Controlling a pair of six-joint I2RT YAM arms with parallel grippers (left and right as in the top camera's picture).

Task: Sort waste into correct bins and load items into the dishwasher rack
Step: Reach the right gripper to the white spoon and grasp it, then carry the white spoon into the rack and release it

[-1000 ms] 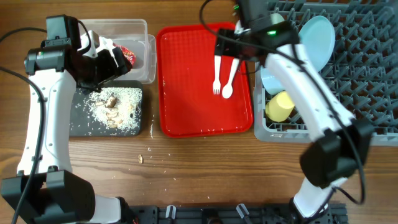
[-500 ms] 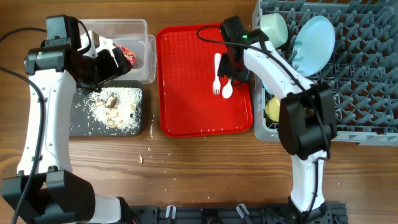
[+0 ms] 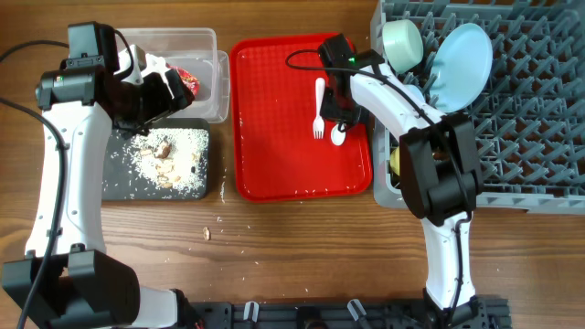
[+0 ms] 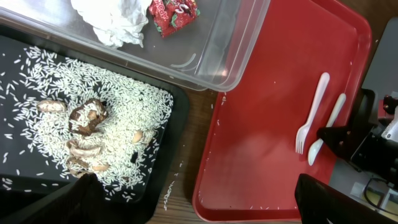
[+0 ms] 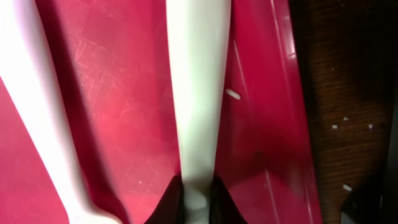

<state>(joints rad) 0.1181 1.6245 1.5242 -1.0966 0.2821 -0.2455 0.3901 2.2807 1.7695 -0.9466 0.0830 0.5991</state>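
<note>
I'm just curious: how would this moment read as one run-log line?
right pincer: shut on spoon handle, on red tray | fork: beside spoon, loose | left pincer: open, empty, by clear tub

The fork (image 4: 314, 109) lies left of the spoon (image 4: 329, 121) on the tray (image 4: 261, 124).

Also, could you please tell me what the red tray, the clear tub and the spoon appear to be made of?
Red tray: glossy moulded plastic, judging by its sheen and fine grid texture. Clear tub: transparent plastic, as the surface beneath shows through it. Spoon: probably white plastic, smooth and opaque.
</note>
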